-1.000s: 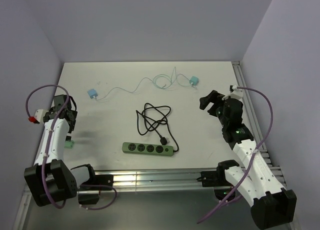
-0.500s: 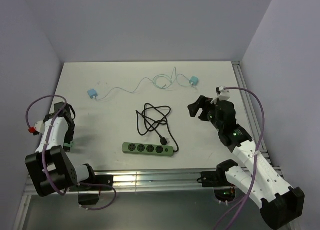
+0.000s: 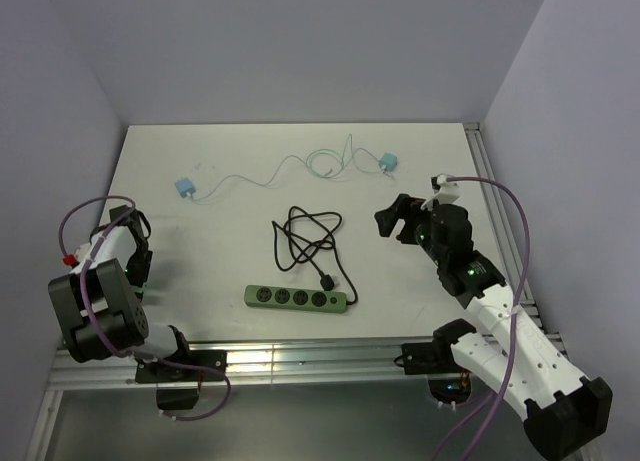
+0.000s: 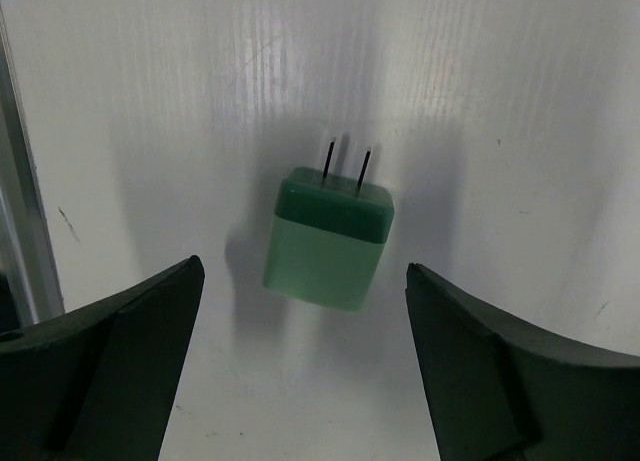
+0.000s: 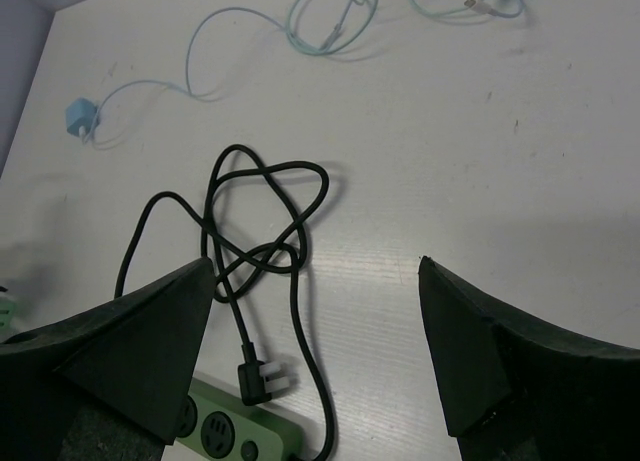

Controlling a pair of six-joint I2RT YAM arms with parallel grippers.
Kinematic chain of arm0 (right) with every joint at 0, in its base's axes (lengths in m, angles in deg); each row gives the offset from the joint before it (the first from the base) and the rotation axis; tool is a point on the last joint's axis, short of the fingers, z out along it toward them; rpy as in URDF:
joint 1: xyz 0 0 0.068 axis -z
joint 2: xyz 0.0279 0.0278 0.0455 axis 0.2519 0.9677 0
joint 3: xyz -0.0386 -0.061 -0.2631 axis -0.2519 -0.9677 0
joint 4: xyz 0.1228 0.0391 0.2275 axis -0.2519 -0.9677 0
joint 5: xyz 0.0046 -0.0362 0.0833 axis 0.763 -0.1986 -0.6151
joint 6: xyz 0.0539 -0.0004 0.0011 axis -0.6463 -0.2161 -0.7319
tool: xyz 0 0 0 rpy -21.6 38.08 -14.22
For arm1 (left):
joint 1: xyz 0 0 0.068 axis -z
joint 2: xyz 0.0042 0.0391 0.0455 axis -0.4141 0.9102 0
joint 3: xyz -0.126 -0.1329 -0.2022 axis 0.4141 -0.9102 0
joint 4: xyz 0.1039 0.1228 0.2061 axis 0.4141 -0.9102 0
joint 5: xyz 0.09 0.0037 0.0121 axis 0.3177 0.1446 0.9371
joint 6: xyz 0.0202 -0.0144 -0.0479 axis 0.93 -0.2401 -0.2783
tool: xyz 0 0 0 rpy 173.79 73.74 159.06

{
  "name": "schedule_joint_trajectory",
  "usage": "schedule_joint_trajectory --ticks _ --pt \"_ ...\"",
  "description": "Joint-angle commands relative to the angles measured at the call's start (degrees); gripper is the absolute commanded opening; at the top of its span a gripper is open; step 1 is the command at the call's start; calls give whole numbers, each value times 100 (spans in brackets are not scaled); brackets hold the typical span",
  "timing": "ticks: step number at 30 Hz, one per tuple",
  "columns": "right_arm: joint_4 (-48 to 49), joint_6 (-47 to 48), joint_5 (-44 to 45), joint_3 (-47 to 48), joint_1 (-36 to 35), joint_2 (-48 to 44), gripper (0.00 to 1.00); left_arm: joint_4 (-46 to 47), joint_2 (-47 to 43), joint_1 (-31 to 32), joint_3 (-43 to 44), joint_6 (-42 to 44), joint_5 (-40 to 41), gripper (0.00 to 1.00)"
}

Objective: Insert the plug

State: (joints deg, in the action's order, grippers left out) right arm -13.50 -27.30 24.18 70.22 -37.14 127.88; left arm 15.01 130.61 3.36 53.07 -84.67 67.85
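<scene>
A green power strip [image 3: 296, 299] lies near the table's front edge, and also shows low in the right wrist view [image 5: 235, 431]. Its black cord [image 3: 305, 236] is coiled behind it. The black plug [image 5: 258, 377] with white prongs rests on the table just beside the strip [image 3: 325, 281]. My right gripper [image 3: 395, 219] hovers open to the right of the coil, nothing between its fingers [image 5: 315, 263]. My left gripper [image 3: 133, 261] is at the far left edge, open [image 4: 303, 271]. A green two-prong adapter [image 4: 330, 239] lies on the table between its fingers, untouched.
A blue adapter [image 3: 185, 187] and a teal adapter [image 3: 388, 161] sit at the back, joined by thin pale cables [image 3: 300, 163]. A metal rail [image 3: 505, 241] runs along the table's right edge. Another rail [image 4: 20, 201] is close to the left gripper.
The left arm has folded back toward its base, with its gripper now over the green adapter. The right gripper has moved left toward the coiled cord, then held still.
</scene>
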Motion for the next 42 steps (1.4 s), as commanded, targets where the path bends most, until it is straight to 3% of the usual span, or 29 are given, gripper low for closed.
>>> schedule_joint_trajectory --ticks 1,3,4,7,9,12,17,21,26,28,30,33,38,42 --pt "111 11 73 5 -48 -91 89 207 85 -52 115 50 153 87" --pt "111 2 116 -4 -57 -126 89 295 121 -61 53 32 197 85" --pt "111 2 117 -4 -57 -126 89 339 182 -61 36 41 189 78" --pt "76 -33 143 -4 -66 -196 89 356 322 -69 62 14 250 70" --pt "59 -59 108 -13 -83 -266 88 366 410 -87 53 -20 250 70" --pt "-12 -139 82 4 -136 -345 88 400 577 -140 1 -38 180 59" --pt "-310 -227 11 215 -250 -267 88 497 683 -263 62 146 22 14" --pt "-977 -218 -199 812 -443 470 85 629 184 -271 115 610 -101 1" --pt "-1577 -51 -402 1613 -1128 1482 84 1331 -1476 228 141 1472 -1163 0" --pt "-1367 -147 -533 1692 -1496 1561 84 1612 -2326 727 158 1850 -1549 0" --pt "-1112 -244 -865 1701 -1682 1571 82 2200 -2813 1054 115 2105 -2576 0" --pt "-445 -516 -965 1762 -2042 1570 79 2764 -3254 1738 -35 1747 -3729 0" --pt "400 -745 -306 1841 -2806 1702 76 2273 -2719 3048 518 834 -3416 0" --pt "1182 -798 230 1859 -3246 1913 75 2649 -2937 4033 310 106 -3291 0"
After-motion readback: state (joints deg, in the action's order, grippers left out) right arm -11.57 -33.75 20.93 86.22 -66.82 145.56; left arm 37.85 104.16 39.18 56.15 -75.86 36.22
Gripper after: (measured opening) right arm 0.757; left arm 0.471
